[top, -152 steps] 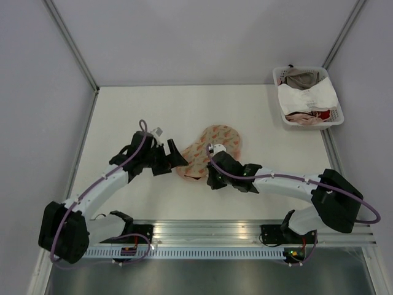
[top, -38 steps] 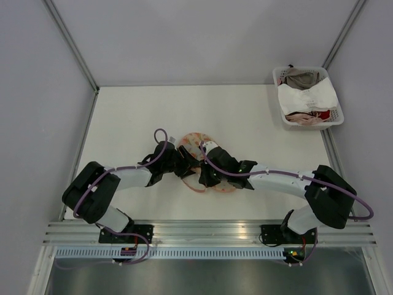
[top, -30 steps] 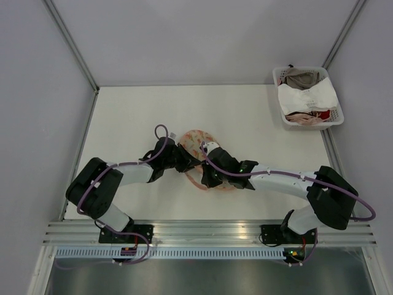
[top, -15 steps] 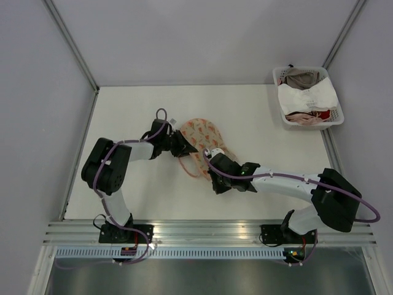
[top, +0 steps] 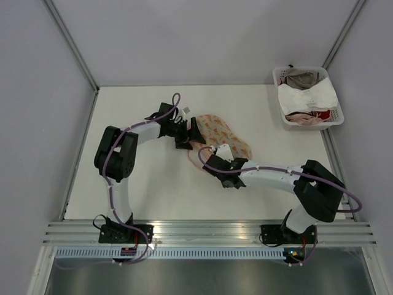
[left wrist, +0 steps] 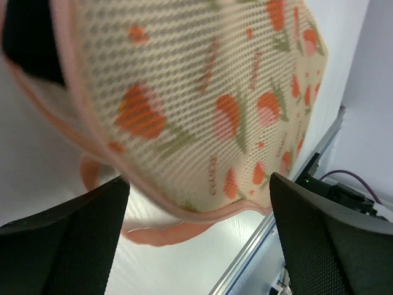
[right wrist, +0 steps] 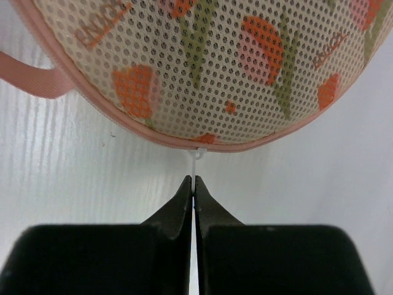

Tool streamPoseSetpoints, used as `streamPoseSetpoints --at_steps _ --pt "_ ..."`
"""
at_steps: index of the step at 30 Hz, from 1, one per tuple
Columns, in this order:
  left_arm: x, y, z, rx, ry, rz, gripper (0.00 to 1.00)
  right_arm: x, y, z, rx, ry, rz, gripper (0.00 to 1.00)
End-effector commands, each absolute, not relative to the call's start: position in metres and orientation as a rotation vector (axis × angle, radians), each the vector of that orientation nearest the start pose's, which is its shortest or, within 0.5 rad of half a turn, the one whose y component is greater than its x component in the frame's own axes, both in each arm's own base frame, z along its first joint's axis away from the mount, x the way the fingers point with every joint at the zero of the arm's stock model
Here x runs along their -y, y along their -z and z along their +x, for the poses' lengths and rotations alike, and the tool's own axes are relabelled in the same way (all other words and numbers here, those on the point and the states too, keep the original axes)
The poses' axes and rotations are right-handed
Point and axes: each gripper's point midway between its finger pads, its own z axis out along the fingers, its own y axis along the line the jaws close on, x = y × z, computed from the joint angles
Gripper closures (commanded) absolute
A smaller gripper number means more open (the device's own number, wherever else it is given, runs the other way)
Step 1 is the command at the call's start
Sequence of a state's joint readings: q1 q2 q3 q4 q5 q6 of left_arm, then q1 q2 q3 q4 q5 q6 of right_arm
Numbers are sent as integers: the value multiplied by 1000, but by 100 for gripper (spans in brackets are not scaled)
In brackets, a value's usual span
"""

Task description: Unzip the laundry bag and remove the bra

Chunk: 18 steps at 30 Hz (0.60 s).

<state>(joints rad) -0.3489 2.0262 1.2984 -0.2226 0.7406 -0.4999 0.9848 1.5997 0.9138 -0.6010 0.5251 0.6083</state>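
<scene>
Laundry bag shifted farther back, right jaws pinching zip pull

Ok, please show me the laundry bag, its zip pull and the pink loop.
laundry bag (right wrist: 245, 67): right wrist view, printed mesh face.
zip pull (right wrist: 197, 157): right wrist view, white tab below the pink edging.
pink loop (right wrist: 34, 77): right wrist view, middle of the strap.

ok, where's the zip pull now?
Right wrist view, centre: the zip pull sticks out from the laundry bag's pink edging, pinched in the right end effector.
</scene>
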Motion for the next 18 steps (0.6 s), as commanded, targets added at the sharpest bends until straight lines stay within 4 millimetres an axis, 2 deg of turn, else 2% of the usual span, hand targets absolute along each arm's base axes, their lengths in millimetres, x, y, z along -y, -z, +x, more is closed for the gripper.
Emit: streamPoseSetpoints --at_steps 1,2,3,4,5,6,7,8,9,10,11,12,13,16,18 --pt "260 -67 369 -2622 1114 101 0 -218 -62 229 -2445 112 -346 100" --pt "255 -62 361 -2642 1080 62 0 -227 -66 227 -2439 35 -350 100" --pt "253 -84 359 -2595 1067 25 0 -230 -68 227 -2434 8 -363 100" --pt "247 -86 358 -2583 1002 -25 0 -235 -70 226 -2433 -30 -373 99" --pt "239 -80 341 -2602 976 -80 0 -243 -74 225 -2424 -93 -376 100" --pt "238 -87 337 -2578 985 -160 0 -249 -76 224 -2421 -130 -413 100" --pt "237 -112 329 -2503 1010 -174 0 -258 -79 221 -2416 -190 -441 100" --pt "233 -98 306 -2536 1023 -226 0 -277 -84 215 -2406 -336 -476 100" --pt "238 -108 303 -2481 1087 -274 0 -285 -86 210 -2398 -407 -508 100" --pt "244 -129 289 -2422 1152 -249 0 -294 -90 208 -2385 -468 -534 100" --pt "244 -117 271 -2444 1175 -281 0 -303 -95 207 -2364 -528 -543 100" --pt "249 -128 268 -2395 1237 -320 0 -309 -95 203 -2367 -570 -563 100" --pt "251 -129 251 -2377 1274 -321 0 -313 -94 203 -2366 -582 -575 100" --pt "262 -140 235 -2329 1363 -369 0 -319 -89 202 -2378 -604 -587 100" --pt "267 -132 227 -2362 1355 -386 0 -322 -85 202 -2386 -611 -589 100"
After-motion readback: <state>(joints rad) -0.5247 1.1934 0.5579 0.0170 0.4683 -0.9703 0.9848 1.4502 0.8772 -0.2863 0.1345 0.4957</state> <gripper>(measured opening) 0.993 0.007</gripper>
